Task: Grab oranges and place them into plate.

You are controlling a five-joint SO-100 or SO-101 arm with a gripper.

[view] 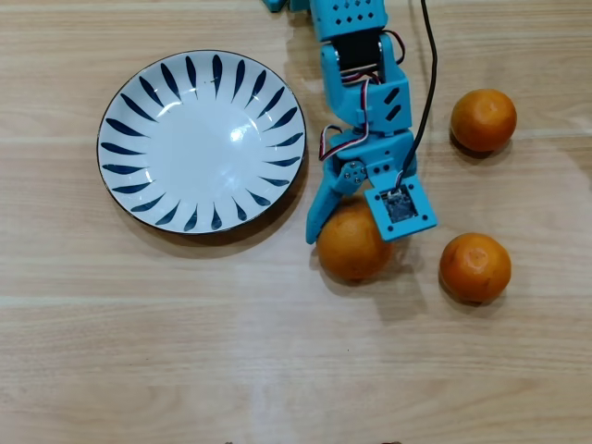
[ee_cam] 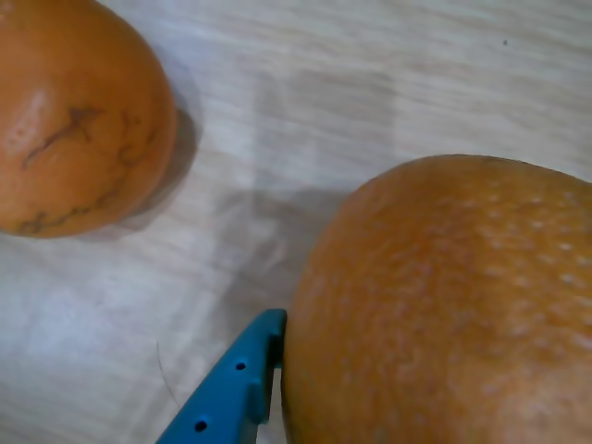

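The white plate (view: 120,120) with dark blue petal strokes lies empty at the left of the overhead view. The largest orange (view: 350,254) rests on the wood just right of it. My blue gripper (view: 353,236) straddles this orange from above. Its left finger (view: 319,213) presses the fruit's left side, and the other finger is hidden under the camera mount. In the wrist view the blue fingertip (ee_cam: 236,393) touches the large orange (ee_cam: 444,305). Two smaller oranges (view: 483,120) (view: 474,267) lie to the right; one smaller orange (ee_cam: 74,120) shows at the wrist view's top left.
The arm (view: 356,65) comes down from the top edge, with a black cable (view: 429,74) hanging beside it. Bare wooden table (view: 231,351) fills the lower half of the overhead view.
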